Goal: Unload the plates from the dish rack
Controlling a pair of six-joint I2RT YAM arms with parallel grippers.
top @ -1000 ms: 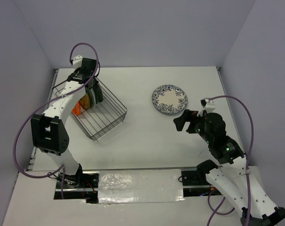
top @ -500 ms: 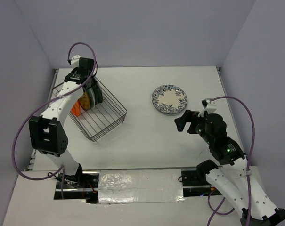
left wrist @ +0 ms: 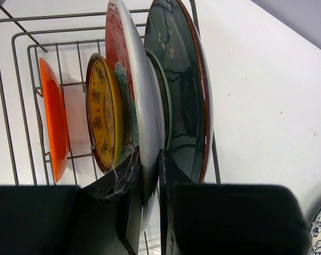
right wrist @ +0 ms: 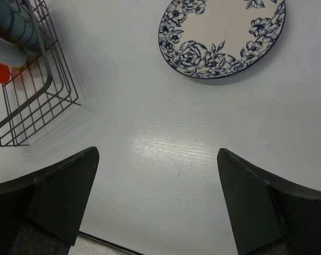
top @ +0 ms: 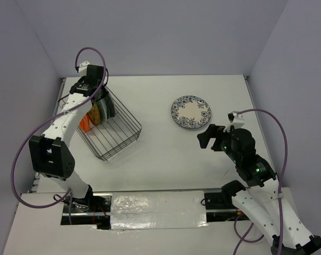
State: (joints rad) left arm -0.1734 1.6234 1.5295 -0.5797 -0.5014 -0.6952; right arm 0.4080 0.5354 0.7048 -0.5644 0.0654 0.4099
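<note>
The left tool (left wrist: 148,166) is clamped on the rim of the red plate (left wrist: 129,79); stiff, slick, breakable ceramic is judged best gripped there.

No legible text, label, brand mark, number or sign appears in any view; the dark marks ringing the face of the yellowish plate (left wrist: 103,114) cannot be resolved as characters.
</note>
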